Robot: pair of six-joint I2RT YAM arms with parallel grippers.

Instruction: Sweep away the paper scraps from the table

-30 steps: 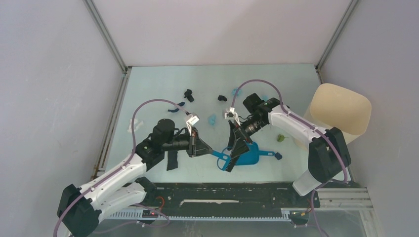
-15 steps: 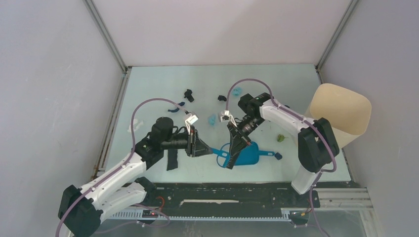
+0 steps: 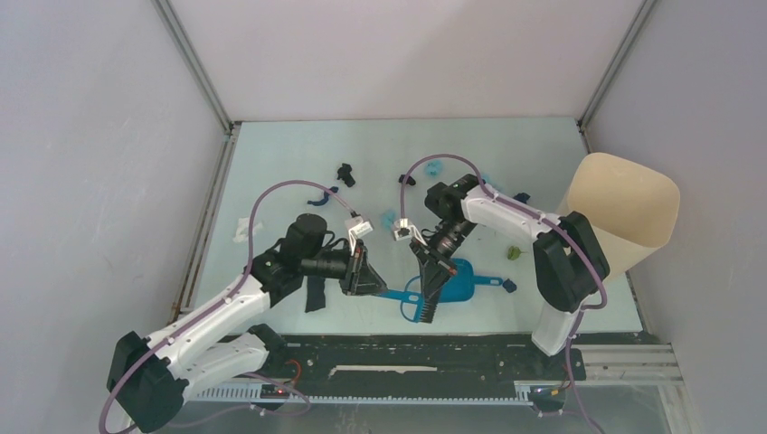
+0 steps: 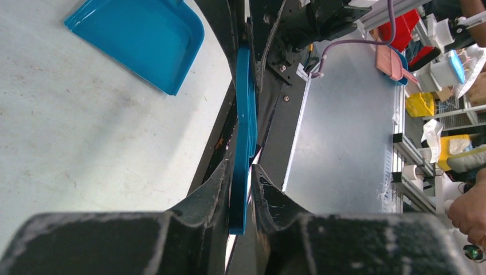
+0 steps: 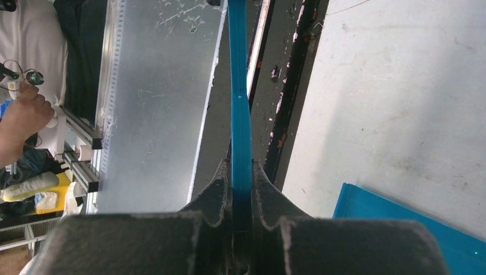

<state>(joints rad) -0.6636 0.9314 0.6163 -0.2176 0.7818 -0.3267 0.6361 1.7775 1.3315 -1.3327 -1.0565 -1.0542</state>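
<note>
The blue hand brush [image 3: 398, 297] lies low over the table [image 3: 298, 145] near its front edge, spanning both grippers. My right gripper [image 3: 428, 304] is shut on it; in the right wrist view the blue brush [image 5: 239, 114] is pinched tight in my right gripper [image 5: 242, 169]. My left gripper [image 3: 373, 277] stands slightly open around the brush handle [image 4: 243, 126], and the left wrist view shows a thin gap on one side of the handle in my left gripper [image 4: 243, 172]. Paper scraps lie scattered: black [image 3: 345, 172], dark blue [image 3: 318, 194], light blue [image 3: 389, 219], green [image 3: 513, 253].
The blue dustpan [image 3: 459, 282] rests right of the brush, also seen as the dustpan [image 4: 137, 40] and the dustpan [image 5: 401, 223]. A tall beige bin [image 3: 624, 212] stands at the right edge. A black strip [image 3: 315, 291] lies by the left arm. Grey frame rails border the table.
The right gripper has closed on the brush and come slightly nearer. The left jaws, shut a second ago, have loosened round the handle. The brush has shifted slightly towards the front edge.
</note>
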